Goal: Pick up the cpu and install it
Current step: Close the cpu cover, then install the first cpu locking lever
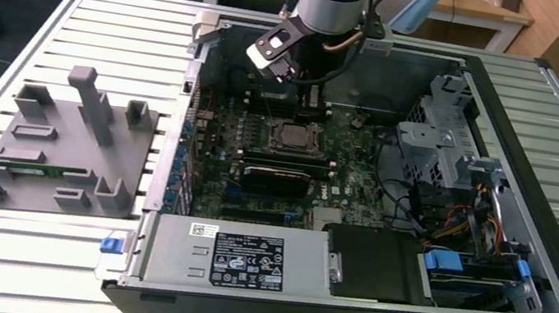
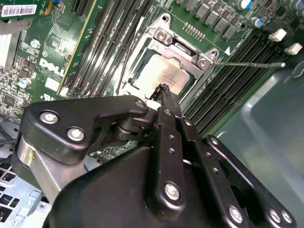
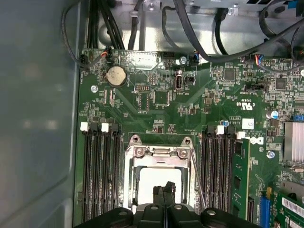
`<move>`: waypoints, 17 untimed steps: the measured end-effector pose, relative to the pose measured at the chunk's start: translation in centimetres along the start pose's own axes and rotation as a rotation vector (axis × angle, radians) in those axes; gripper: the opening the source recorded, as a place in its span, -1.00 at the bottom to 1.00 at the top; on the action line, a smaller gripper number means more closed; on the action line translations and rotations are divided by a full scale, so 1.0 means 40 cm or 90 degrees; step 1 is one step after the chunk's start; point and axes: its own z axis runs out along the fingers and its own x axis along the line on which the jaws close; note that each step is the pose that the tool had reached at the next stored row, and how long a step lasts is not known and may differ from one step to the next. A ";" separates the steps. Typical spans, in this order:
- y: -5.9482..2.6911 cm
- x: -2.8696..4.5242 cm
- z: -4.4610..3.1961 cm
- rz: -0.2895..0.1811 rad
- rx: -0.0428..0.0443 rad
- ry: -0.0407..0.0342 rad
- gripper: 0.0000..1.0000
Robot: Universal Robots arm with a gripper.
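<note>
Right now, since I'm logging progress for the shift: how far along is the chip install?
Done: the chip already lies in its socket. In hand: nothing; the shut gripper hovers over it. Left: the socket lever looks unlatched.

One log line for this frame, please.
gripper: jaws shut, directly over cpu | cpu: lying in motherboard socket | contact: cannot tell

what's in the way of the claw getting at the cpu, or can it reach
Probably yes: the claw hangs right above the cpu, whose silver top lies bare in its socket, with nothing between them. Its fingers look shut, so it would need to open first.
</note>
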 end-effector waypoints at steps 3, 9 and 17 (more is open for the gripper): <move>-0.005 0.000 0.000 0.000 0.0000 0.0000 -0.79; -0.011 0.000 0.000 0.000 0.0000 0.0000 -0.79; -0.011 0.000 -0.011 0.000 0.0000 -0.0001 -0.79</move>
